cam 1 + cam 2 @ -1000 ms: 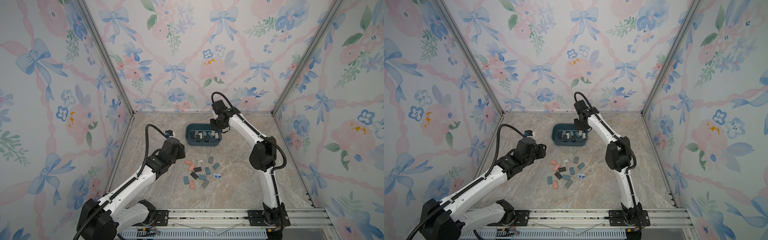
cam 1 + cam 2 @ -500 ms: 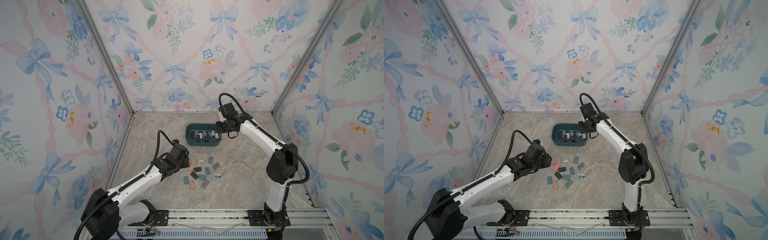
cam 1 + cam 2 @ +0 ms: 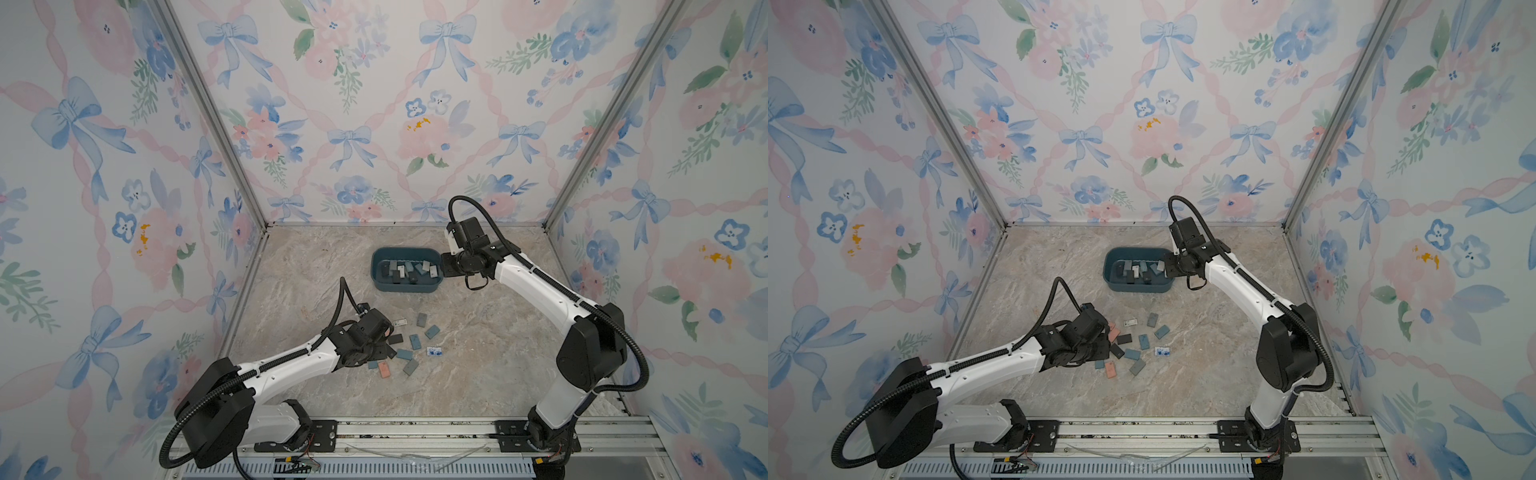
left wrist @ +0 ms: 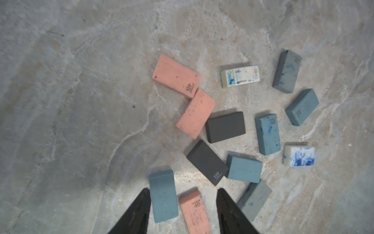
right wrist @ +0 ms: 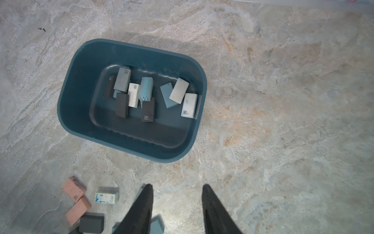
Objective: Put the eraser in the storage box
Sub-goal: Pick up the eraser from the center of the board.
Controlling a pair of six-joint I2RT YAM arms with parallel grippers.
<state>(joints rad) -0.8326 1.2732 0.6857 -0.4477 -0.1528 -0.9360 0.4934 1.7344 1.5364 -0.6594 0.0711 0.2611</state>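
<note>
Left wrist view: L gripper (image 4: 183,190) open, pink eraser (image 4: 194,210) and teal eraser (image 4: 163,196) lying btwn its fingers, teal one just beside one finger. Black eraser (image 4: 207,162) just ahead of the tips; bare tabletop (image 4: 70,101) off to one side. R gripper (image 5: 177,186) open, empty, storage box (image 5: 129,147) ahead, clear tabletop around it.

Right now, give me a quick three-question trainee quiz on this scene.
1. True or false: the dark teal rounded plastic storage box already holds several erasers.
2. In the left wrist view, what shows between the fingers of the left claw? A) a teal rectangular eraser and a pink rectangular eraser; B) two black ones; C) nothing.
3. How many pink erasers lie loose on the marble table?
Key: 1 true; 2 A; 3 three.
</note>
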